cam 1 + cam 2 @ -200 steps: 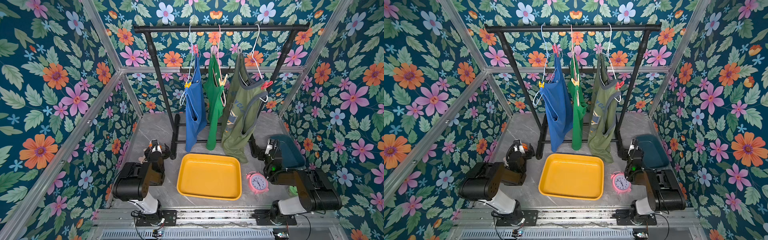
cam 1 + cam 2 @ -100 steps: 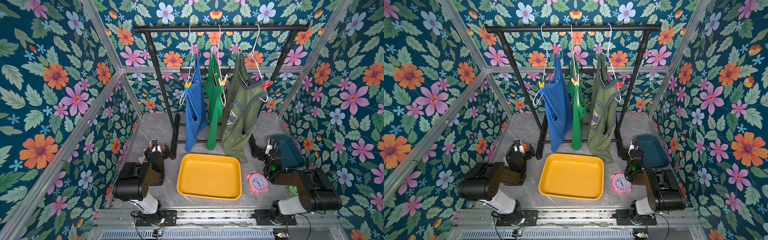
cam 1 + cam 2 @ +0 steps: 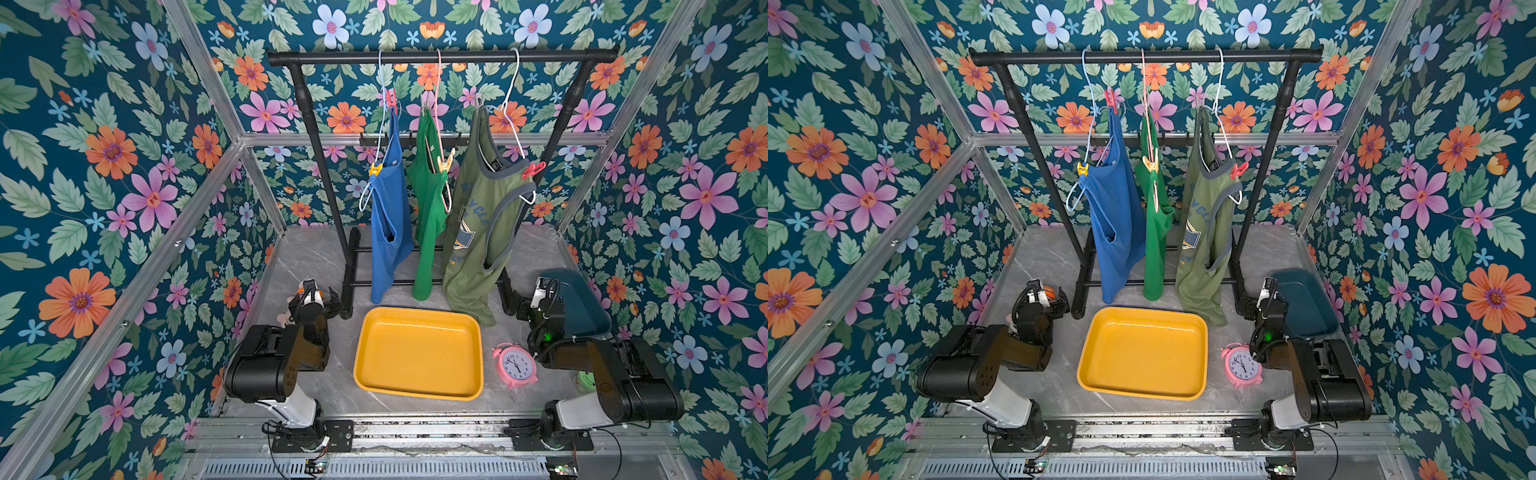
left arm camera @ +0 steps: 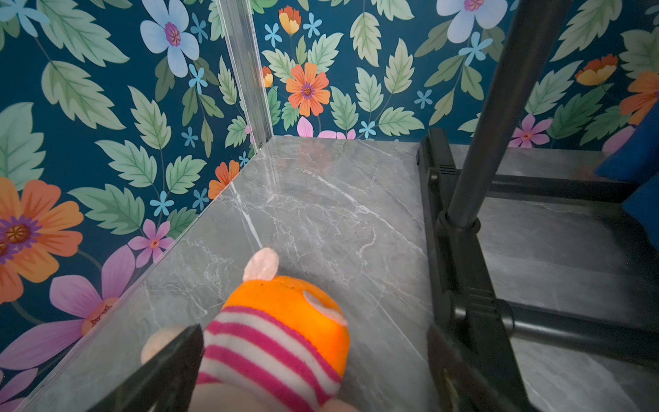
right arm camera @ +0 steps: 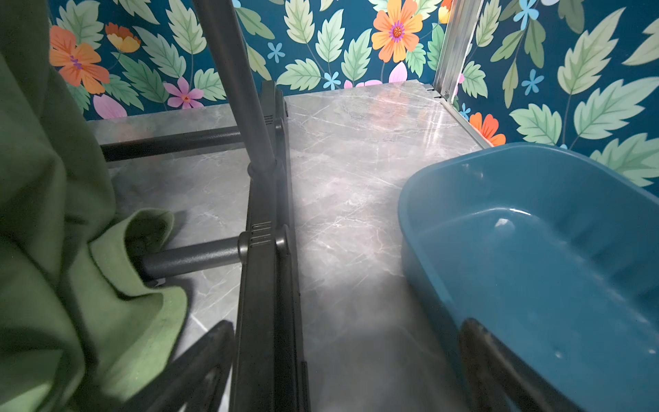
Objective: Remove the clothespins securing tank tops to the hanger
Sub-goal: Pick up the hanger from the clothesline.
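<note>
Centrally, yellow tray (image 3: 415, 312) below tank tops (image 3: 390, 232), blue tub (image 3: 582, 299) beside right tool (image 5: 347, 371)

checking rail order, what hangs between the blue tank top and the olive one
The green tank top, pinned with a yellow clothespin; both top views show it.

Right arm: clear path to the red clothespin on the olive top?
Probably yes. The red clothespin sticks out on the side toward the right gripper, open and empty below it; the rack post stands close, though.
</note>
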